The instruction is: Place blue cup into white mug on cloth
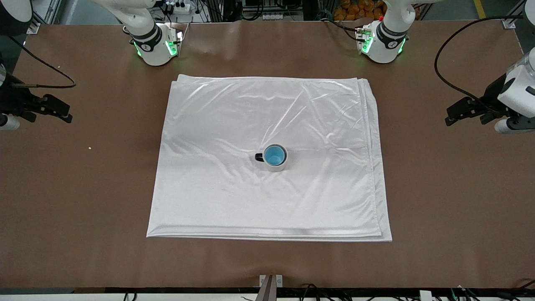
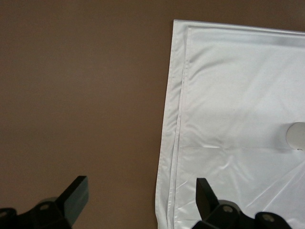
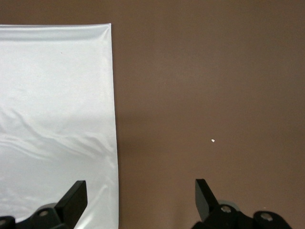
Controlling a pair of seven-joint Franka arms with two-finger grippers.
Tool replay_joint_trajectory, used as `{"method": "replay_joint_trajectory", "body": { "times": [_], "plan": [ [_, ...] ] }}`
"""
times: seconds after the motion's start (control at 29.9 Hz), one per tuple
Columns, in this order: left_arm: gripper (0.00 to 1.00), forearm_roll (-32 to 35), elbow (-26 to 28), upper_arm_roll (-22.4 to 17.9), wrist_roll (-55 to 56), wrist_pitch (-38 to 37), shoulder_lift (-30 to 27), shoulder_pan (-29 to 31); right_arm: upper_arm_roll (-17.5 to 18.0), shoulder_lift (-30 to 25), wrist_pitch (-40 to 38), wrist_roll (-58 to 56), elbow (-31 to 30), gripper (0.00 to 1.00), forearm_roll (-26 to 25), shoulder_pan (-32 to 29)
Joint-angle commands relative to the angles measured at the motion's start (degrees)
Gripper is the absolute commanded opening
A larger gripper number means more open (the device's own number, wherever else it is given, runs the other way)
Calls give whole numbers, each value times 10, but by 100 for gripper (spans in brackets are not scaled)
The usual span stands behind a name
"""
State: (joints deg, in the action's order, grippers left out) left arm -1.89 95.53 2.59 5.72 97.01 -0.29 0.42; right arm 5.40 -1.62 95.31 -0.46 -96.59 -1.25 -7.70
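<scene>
The blue cup (image 1: 274, 155) sits upright inside the white mug (image 1: 277, 167), whose black handle (image 1: 259, 157) points toward the right arm's end of the table. The mug stands near the middle of the white cloth (image 1: 250, 117). My left gripper (image 1: 453, 115) is open and empty over bare table off the cloth's edge at the left arm's end. In the left wrist view the gripper (image 2: 142, 191) frames the cloth's edge (image 2: 228, 95), and the mug's side (image 2: 298, 136) shows at the frame's edge. My right gripper (image 1: 62, 112) is open and empty over bare table at the right arm's end. In the right wrist view it (image 3: 140, 193) is beside the cloth (image 3: 52, 95).
The brown table (image 1: 83, 200) surrounds the cloth on all sides. A tiny white speck (image 1: 89, 147) lies on the table near the right arm's end; it also shows in the right wrist view (image 3: 213, 140). A black cable (image 1: 439, 71) hangs by the left arm.
</scene>
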Motion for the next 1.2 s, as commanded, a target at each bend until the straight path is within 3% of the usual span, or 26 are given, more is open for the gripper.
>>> {"method": "replay_joint_trajectory", "body": {
  "times": [0.0,0.53,1.17],
  "plan": [
    [100,5,-46,-1,-12,-38,14,2,0,7,-6,5,15,100,5,-1],
    [100,26,-60,-2,-89,-56,16,4,0,7,-6,5,15,100,5,-1],
    [100,29,-59,3,-91,-63,14,2,0,7,-6,5,18,100,5,-1]
  ]
}}
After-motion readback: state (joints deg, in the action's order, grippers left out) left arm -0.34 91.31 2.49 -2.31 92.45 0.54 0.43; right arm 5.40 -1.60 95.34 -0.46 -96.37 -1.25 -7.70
